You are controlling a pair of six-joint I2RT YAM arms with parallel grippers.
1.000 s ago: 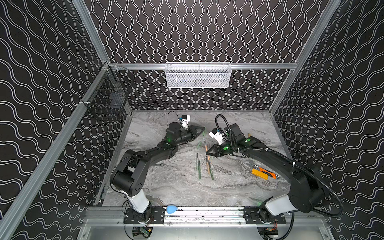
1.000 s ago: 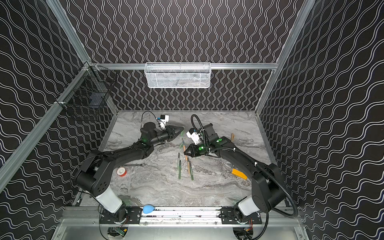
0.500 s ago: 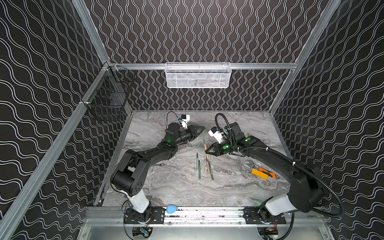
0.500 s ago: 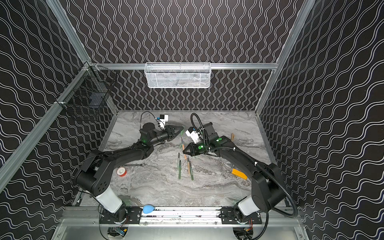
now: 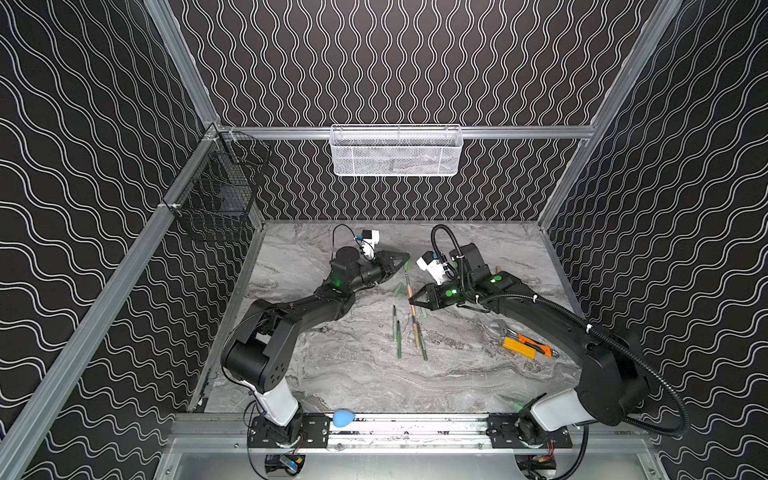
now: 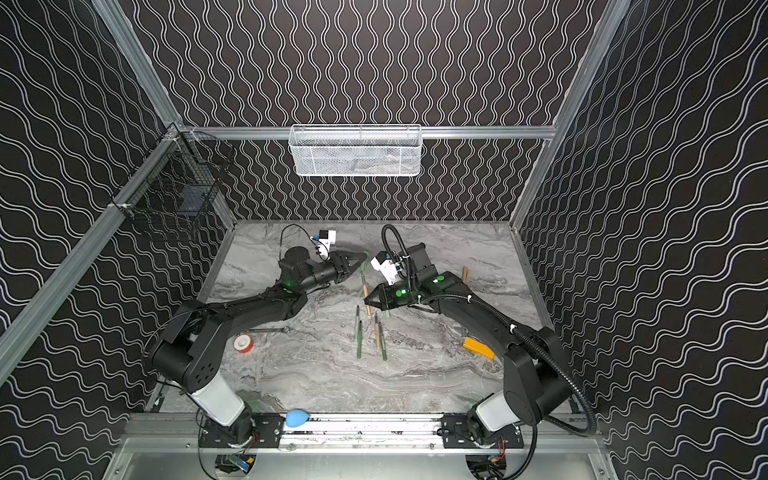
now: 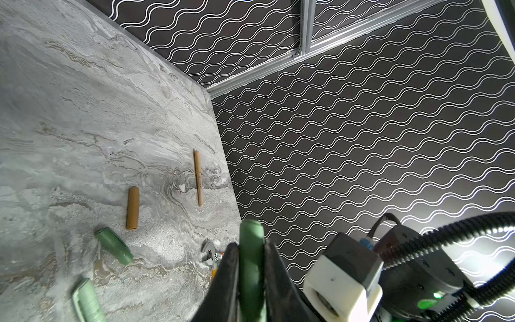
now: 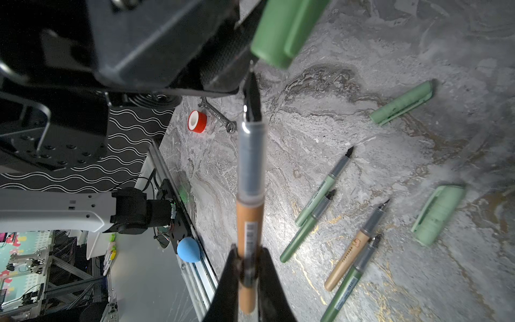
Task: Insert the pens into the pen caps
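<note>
1. The left gripper (image 7: 251, 245) is clamped on a dark green cap (image 7: 250, 231). The cap pokes out past the fingertips, held in the air above the middle of the tabletop (image 5: 353, 382), a little toward the back edge.
2. The right gripper (image 8: 248, 251) is closed around a tan-orange pen (image 8: 249, 217). It pinches the tan barrel near its rear end, and the dark tip points away toward the left gripper.
3. In the right wrist view the pen's tip sits just beside the end of the held cap. As far as I can see, it is not inside.
4. Four pens lie loose on the middle of the tabletop, on the front-edge side of the grippers. They are a pale green pen (image 8: 323, 189), a dark green pen (image 8: 305, 227), a tan pen (image 8: 349, 256) and a green pen (image 8: 347, 290), all roughly parallel.
5. A pale green cap (image 8: 401, 103) and a second pale green cap (image 8: 437, 214) lie flat near those pens.
6. Farther toward the right edge lie a tan cap (image 7: 132, 207) and a loose dark green cap (image 7: 114, 245). A thin tan stick (image 7: 198, 178) lies nearest that edge.
7. A tape roll (image 6: 243, 344) and a wrench (image 6: 270, 330) sit near the left edge.
8. A utility knife (image 5: 519, 348) lies near the right edge.
</note>
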